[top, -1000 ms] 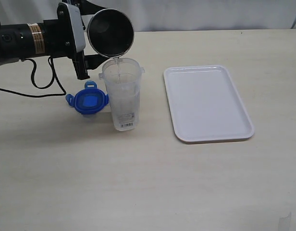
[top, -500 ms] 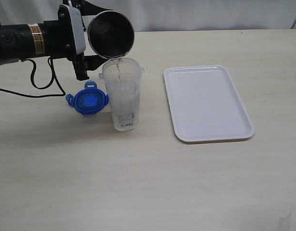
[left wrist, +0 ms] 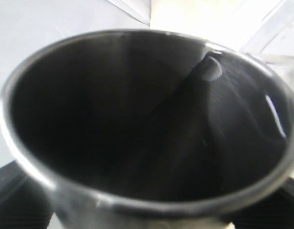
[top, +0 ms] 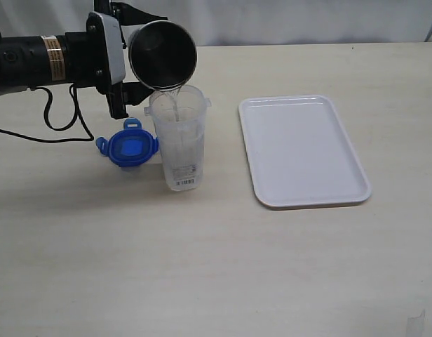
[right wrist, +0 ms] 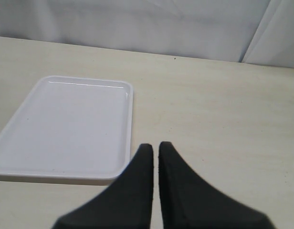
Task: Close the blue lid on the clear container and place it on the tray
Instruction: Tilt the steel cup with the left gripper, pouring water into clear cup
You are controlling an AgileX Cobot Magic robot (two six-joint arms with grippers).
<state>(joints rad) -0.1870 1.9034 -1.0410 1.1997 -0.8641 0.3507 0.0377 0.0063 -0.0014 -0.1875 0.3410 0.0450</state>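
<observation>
On a pale table (top: 202,267), the tray (top: 304,151) lies right of the upright clear container (top: 178,140). The left gripper (top: 142,53) clamps a steel cup (top: 162,53) tipped over its mouth. The blue lid (top: 129,149) lies flat just left of the container, nearer the left arm. The right gripper (right wrist: 155,157), pressed together, hangs near the tray.

The barcode label (top: 189,175) on the clear container (top: 177,130) cannot be read.

Left gripper (top: 147,53) clamps steel cup (left wrist: 147,119), arm level; right gripper (right wrist: 155,149) closed
</observation>
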